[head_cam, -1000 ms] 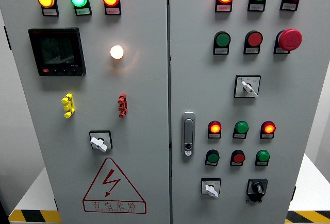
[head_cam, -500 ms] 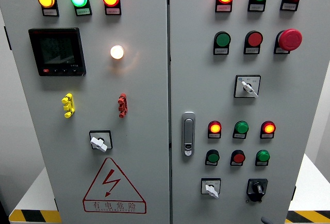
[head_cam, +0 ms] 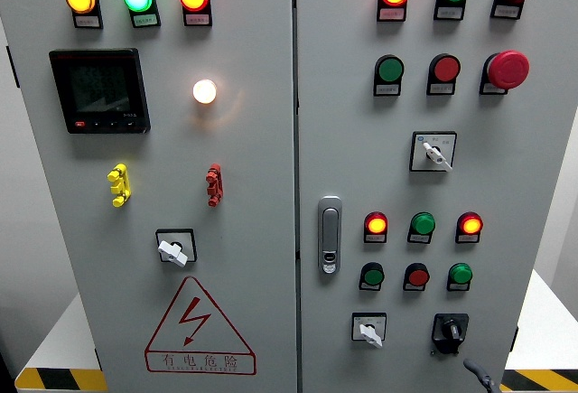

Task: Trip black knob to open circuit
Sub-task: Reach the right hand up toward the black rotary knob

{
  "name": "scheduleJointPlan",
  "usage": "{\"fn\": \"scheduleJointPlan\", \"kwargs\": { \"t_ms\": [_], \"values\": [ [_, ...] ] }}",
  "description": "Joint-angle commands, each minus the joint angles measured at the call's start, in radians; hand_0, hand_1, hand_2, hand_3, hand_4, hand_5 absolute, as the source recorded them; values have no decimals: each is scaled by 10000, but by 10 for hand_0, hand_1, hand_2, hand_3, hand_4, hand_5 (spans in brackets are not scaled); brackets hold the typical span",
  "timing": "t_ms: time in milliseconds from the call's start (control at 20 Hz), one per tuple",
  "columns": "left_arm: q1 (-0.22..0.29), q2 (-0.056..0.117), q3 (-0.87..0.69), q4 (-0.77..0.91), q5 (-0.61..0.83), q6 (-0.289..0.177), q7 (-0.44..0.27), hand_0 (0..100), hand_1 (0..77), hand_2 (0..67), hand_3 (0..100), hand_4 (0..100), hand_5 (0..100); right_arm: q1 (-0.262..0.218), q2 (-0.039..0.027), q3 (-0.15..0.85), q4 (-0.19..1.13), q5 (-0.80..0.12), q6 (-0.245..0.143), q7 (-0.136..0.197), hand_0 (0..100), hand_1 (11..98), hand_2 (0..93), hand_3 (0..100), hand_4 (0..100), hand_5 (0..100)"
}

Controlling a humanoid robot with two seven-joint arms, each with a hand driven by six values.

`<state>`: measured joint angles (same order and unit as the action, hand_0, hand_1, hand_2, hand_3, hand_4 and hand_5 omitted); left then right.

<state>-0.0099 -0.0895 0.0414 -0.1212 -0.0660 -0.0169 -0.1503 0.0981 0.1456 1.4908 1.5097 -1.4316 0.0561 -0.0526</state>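
The black knob [head_cam: 450, 330] is a rotary switch at the lower right of the grey cabinet's right door [head_cam: 533, 167]. Its handle points roughly upward, slightly to the left. A small dark part of my right hand [head_cam: 479, 376] rises from the bottom edge, just below and to the right of the knob and not touching it. Too little of the hand shows to tell how it is held. My left hand is not in view.
A white selector switch [head_cam: 369, 330] sits left of the knob, under rows of red and green buttons and lamps [head_cam: 420, 250]. A red emergency stop [head_cam: 508, 69] and door latch [head_cam: 330, 235] are on the same door. Yellow-black floor tape [head_cam: 539, 380] lies at both corners.
My right hand has come up from the bottom edge toward the black knob; one second ago only its tip was in view. The panel lamps and switches are unchanged.
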Motion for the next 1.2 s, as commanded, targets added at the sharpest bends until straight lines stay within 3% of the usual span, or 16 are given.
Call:
{"fn": "scheduleJointPlan", "kwargs": {
  "t_ms": [0,200,1150],
  "values": [
    [7,5,0,0,0,0,0,0,30,130,213,65,15,153,1,94,-64,371,7,-11,1000,844,0,852,919,1000],
    [-8,5,0,0,0,0,0,0,29,130,213,65,15,430,1,202,-187,556,7,-179,1000,844,0,852,919,1000],
    [-8,5,0,0,0,0,0,0,30,130,213,65,15,614,1,64,-233,1032,22,-470,1000,807,0,856,931,1000]
  ]
}}
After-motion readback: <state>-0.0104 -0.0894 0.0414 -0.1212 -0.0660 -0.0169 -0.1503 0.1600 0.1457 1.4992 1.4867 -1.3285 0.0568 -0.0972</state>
